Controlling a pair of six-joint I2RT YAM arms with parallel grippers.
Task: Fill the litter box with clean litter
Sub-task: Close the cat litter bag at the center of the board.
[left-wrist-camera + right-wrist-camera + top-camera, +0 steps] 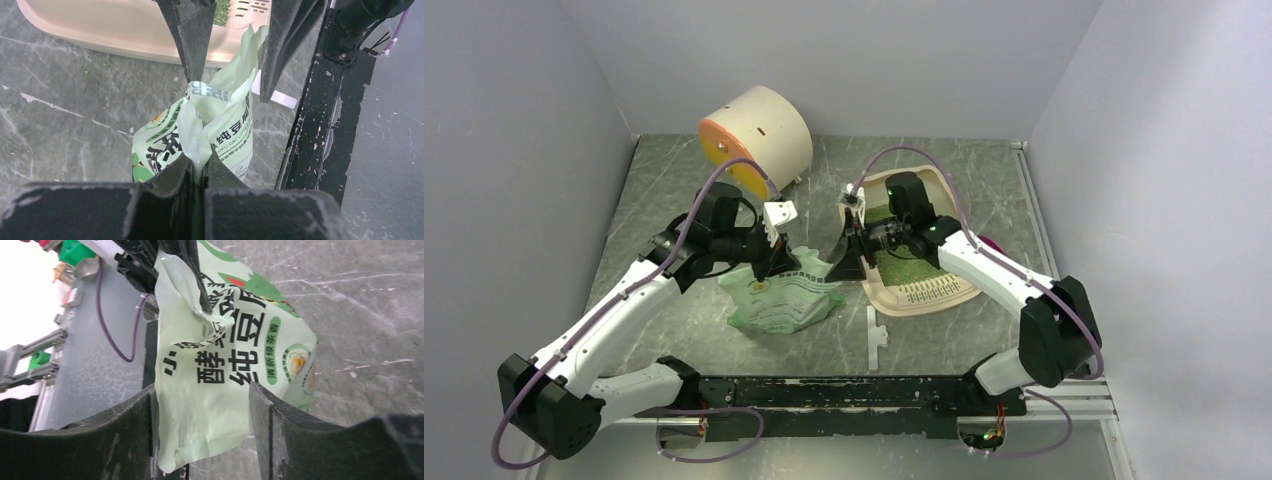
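Litter box (921,294), some litter (879,214) inside, sits at 3 o'clock from the bag (784,302), whose top the left gripper (197,167) pinches tight while the right gripper (200,400) straddles it, jaws apart.

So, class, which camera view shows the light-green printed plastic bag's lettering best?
The right wrist view: the light-green printed plastic bag shows large, clear lettering. Left wrist shows a creased, pinched part; top view shows it small.
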